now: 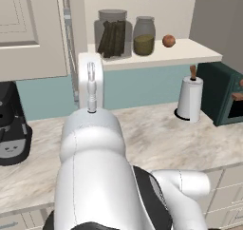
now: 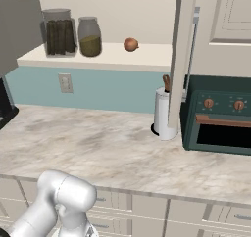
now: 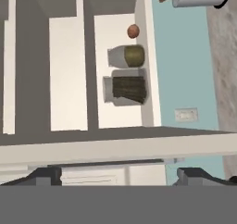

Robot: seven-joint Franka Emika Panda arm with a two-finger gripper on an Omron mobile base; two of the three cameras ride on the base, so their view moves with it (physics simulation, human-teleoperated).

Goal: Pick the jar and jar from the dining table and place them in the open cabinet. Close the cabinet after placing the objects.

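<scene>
Both jars stand on the cream shelf [image 1: 185, 53] of the open cabinet. The wide jar with dark brown sticks [image 1: 113, 34] [image 2: 59, 33] [image 3: 127, 90] is on the left, and the small jar with olive-green contents [image 1: 144, 35] [image 2: 89, 36] [image 3: 127, 56] is close beside it. My gripper [image 3: 119, 174] is open and holds nothing; its fingertips [image 3: 46, 174] are spread wide just below the pale edge of the left cabinet door [image 3: 115, 149]. I cannot tell whether they touch it. The right door [image 2: 182, 50] stands open, edge-on. The dining table is out of view.
A small orange-brown ball [image 1: 168, 41] lies on the shelf right of the jars. On the marbled counter [image 2: 98, 148] under the cabinet stand a white paper-towel roll [image 2: 164, 113], a dark green toaster oven [image 2: 218, 116] and a black coffee machine [image 1: 12, 124].
</scene>
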